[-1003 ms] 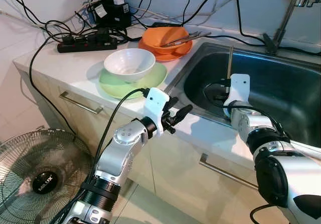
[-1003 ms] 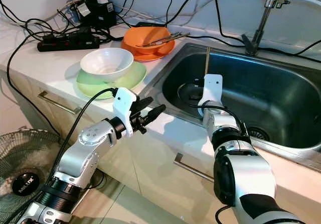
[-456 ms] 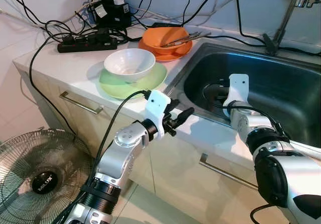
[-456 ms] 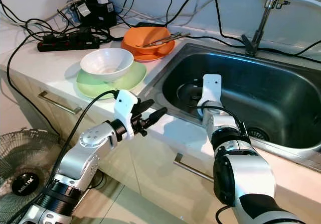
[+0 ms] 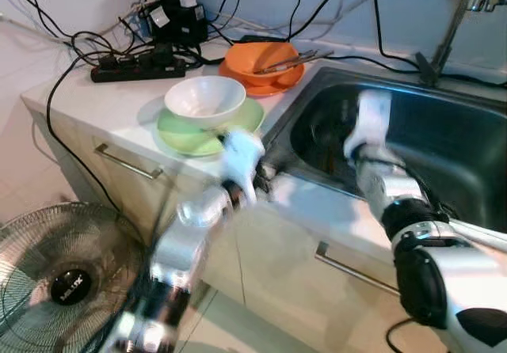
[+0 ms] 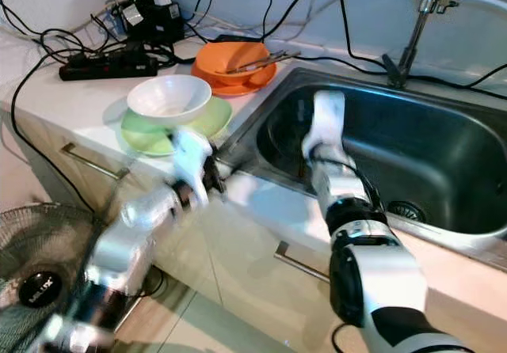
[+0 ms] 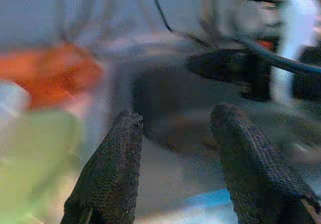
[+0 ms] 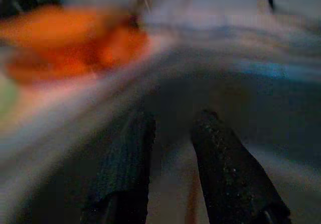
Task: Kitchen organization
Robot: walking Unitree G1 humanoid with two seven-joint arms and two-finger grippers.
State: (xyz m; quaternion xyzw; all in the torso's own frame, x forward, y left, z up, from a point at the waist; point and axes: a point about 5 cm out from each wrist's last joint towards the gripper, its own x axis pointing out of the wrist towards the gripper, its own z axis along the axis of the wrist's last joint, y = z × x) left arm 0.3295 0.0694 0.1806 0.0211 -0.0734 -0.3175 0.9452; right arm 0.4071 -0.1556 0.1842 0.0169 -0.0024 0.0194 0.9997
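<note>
While both arms blur mid-reach, hard to fix exact poses. Nearest: fan [image 5: 67, 278] on the floor at the left, below the cabinet front with its bar handles [image 5: 127, 163]. Left gripper [image 7: 175, 143] smeared in the head views at the counter's front edge, just beside the green plate [image 5: 186, 135]; fingers [image 7: 108, 174] parted with a moderate gap in the wrist view, nothing between them. Right gripper [image 8: 170, 158] over the near rim of the sink [image 6: 444, 151], reaching into the basin; fingers [image 8: 223, 179] set narrowly apart, a thin brownish streak low between them, too blurred to tell whether held or merely lying beyond. Faint reddish-brown stick shape [image 5: 331, 153] against the sink's dark inner wall near that gripper, possibly a chopstick dropped there for washing. Further back on the counter: white bowl [image 5: 204, 100] stacked on the green plate, likely piled to save room. Behind it, orange bowl [image 5: 263, 60] on an orange plate, with chopsticks [image 5: 289, 60] laid across its rim to keep them off the counter. Farthest: power strip [image 5: 135, 68] and tangled black cables [image 5: 170, 13] against the wall, tap [image 6: 416, 20] at the sink's back edge. Judgement: no dishes being moved to the sink, all the bowls and plates still on the counter.
</note>
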